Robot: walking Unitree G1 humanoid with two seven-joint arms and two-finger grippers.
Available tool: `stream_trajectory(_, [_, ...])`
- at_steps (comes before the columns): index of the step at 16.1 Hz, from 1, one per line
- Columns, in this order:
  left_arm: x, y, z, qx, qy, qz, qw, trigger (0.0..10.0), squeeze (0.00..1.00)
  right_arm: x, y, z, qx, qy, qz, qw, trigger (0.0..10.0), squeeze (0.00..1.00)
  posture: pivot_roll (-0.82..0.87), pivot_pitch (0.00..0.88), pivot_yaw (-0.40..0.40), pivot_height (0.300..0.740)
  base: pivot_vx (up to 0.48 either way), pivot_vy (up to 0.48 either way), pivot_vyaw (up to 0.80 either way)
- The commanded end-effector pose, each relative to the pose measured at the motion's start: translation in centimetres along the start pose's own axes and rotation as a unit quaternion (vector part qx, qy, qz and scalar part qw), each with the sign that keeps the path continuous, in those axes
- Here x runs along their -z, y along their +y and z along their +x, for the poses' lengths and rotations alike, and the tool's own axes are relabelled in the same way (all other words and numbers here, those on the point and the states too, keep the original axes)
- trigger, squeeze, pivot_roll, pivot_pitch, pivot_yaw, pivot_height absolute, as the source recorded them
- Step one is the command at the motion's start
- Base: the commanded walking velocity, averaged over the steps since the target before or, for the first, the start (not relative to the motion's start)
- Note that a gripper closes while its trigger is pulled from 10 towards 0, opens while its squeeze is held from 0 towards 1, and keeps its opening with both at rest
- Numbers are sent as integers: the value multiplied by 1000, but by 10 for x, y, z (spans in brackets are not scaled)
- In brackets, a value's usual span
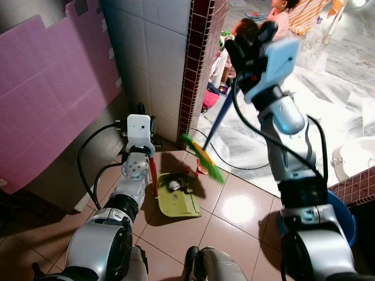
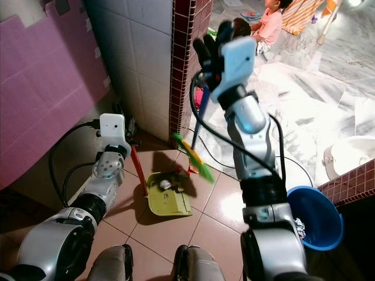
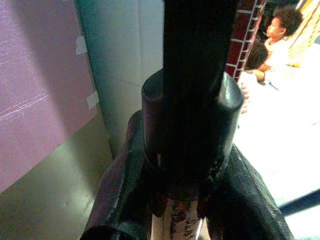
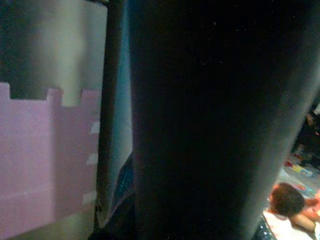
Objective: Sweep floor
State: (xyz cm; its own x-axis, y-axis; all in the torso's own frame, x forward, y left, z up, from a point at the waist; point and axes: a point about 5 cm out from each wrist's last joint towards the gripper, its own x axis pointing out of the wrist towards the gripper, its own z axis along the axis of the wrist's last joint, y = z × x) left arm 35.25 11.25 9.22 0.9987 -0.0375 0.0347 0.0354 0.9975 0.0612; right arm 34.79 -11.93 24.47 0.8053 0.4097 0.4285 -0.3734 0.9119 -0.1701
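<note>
At the near edge of the scene, the robot's two feet stand on brown floor tiles. To the near right, a blue bucket sits on the floor beside the right arm.

Just beyond the feet, a yellow-green dustpan lies flat on the tiles with debris collected in its tray. Its red upright handle rises at the pan's left side. The left gripper is positioned at the top of this handle, low and left of centre; the left wrist view shows its black fingers closed around the handle end.

Immediately right of the dustpan, the broom head, green and yellow, is tilted above the floor and blurred. Its blue shaft runs up and slightly to the right. The right gripper is raised high at the shaft's upper end; its fingers are clamped on the shaft, which shows dark across the right wrist view.

Farther left, a pink foam panel leans on the wall. A white-tiled pillar with a dark red edge stands behind the dustpan. Beyond it, on a pale marble floor, two children sit at the far end.
</note>
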Motion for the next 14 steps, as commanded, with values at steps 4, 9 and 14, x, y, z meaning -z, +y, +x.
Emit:
stream_trajectory(4, [7, 4, -2, 17, 24, -8, 1000, 10000, 0, 28, -4, -26, 47, 41, -60, 996, 10000, 0, -80, 109, -43, 740, 0, 0, 0])
stream_trajectory(9, [-2, 6, -11, 32, -21, -43, 998, 10000, 0, 64, 31, -55, 73, 116, 60, 989, 10000, 0, -55, 118, -29, 740, 0, 0, 0])
stream_trajectory(14, [-16, -9, -31, 57, -36, -97, 993, 10000, 0, 51, 34, -47, 79, 101, 98, 987, 10000, 0, -50, 124, -30, 740, 0, 0, 0])
